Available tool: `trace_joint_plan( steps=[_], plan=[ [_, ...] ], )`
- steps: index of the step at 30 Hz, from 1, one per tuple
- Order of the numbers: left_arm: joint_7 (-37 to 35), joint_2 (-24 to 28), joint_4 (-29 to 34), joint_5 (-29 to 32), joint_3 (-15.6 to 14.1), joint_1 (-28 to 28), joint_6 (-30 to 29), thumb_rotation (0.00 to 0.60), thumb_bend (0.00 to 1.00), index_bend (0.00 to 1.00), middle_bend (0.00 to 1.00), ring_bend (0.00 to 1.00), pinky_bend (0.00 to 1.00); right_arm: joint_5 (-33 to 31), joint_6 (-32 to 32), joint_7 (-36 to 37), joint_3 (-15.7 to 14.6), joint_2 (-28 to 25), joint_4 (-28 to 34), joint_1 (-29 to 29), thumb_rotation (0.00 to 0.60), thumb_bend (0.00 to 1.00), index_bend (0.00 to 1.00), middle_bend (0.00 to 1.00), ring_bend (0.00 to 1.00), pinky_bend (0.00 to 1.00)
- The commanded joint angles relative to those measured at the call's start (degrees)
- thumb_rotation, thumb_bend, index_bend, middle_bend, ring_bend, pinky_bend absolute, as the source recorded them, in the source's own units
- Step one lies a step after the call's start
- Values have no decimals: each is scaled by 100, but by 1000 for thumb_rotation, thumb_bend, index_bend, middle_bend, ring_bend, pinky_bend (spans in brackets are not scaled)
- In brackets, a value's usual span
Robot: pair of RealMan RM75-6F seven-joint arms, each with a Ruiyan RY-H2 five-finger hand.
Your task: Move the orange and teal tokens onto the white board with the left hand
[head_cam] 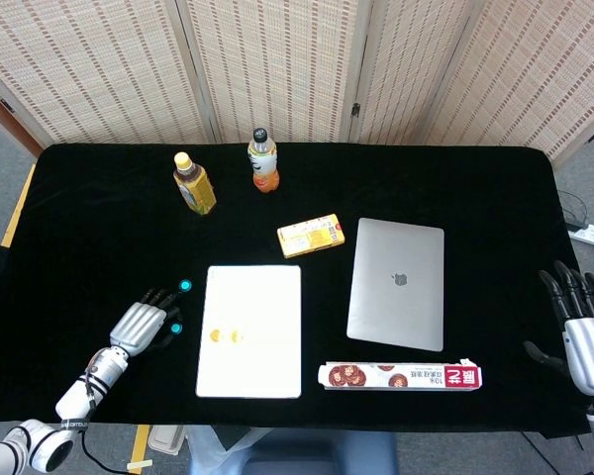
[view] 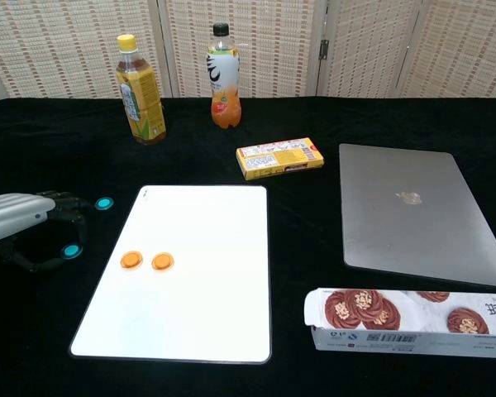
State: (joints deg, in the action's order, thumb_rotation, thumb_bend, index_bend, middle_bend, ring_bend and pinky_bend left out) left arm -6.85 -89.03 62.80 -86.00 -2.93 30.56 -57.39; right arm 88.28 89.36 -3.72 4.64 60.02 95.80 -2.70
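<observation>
Cardboard box of baking paper, long and glossy, lay nearest, at the table's front right. Beside it, further left, lay the flat white board, a smooth rounded rectangle, carrying two small round orange tokens side by side near its left edge. Just left of the board rested the left hand on black cloth, silver-backed with dark fingers loosely curled and apart, clamped on nothing. Lay two round teal tokens off the board: one teal token just past the fingertips, the other teal token close by the thumb tip; contact with either could not be judged. Far right, off the table's edge, hung the right hand, fingers spread and empty. Further back sat a matte silver laptop, closed, then a yellow carton, then two plastic bottles upright: tea bottle with yellow cap, orange drink bottle with black cap. Behind stood woven screens.
</observation>
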Motion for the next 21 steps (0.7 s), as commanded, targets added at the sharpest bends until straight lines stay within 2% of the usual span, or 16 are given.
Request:
trace_joint_plan(
  steps=[1,21],
  plan=[
    [-39,-25,-49,-19,-4,-18,-24,600,455,430,143,46,0,-2,2,-10,0,2,7,1,600,167,0,0,0,0],
    [-425,-293,-469,-238,-8,-94,-323,600,458,531,171,78,0,13,34,-57,-1,-15,68,20,600,167,0,0,0,0]
  ],
)
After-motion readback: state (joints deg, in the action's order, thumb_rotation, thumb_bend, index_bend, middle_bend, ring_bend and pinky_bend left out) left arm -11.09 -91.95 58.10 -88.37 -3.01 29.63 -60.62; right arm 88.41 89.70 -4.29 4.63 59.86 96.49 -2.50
